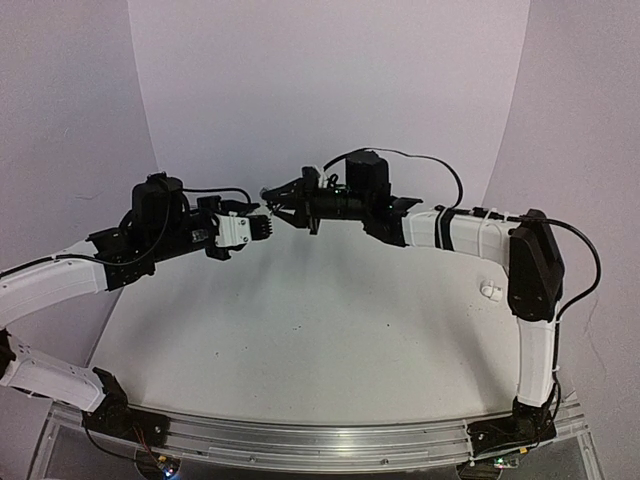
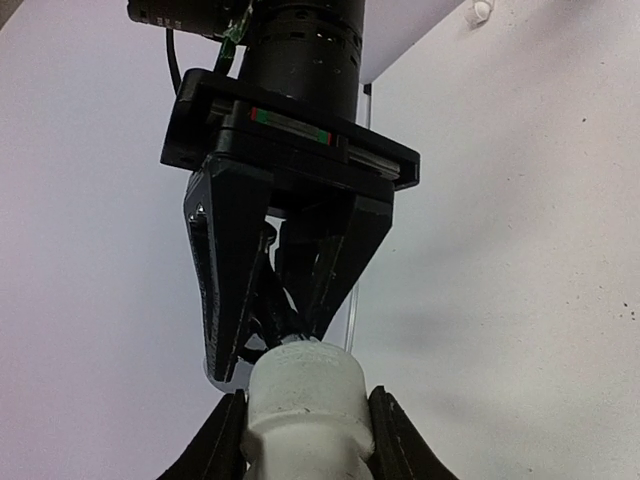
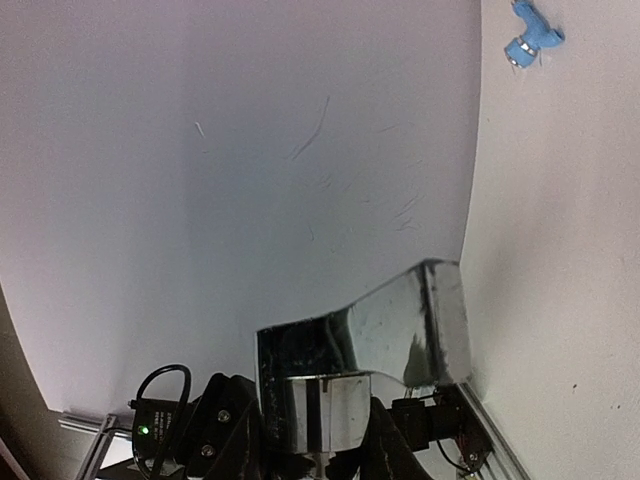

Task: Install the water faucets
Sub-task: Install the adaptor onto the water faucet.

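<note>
Both arms meet in mid-air above the table. My left gripper [image 1: 264,227] [image 2: 307,402] is shut on a small white cylindrical pipe fitting [image 2: 305,395], whose end sticks out past the fingers. My right gripper [image 1: 271,195] [image 3: 315,425] is shut on the shiny silver faucet [image 3: 355,365], its spout flaring up and to the right. In the left wrist view the right gripper [image 2: 272,340] points straight at the fitting, its tips just at the fitting's top end. The blue faucet [image 3: 530,36] lies loose on the table, far from both grippers.
Another small white fitting [image 1: 490,291] [image 2: 481,10] lies on the white table [image 1: 320,330] near the right arm's elbow. A curved white backdrop rises behind. The metal base rail [image 1: 320,440] runs along the near edge.
</note>
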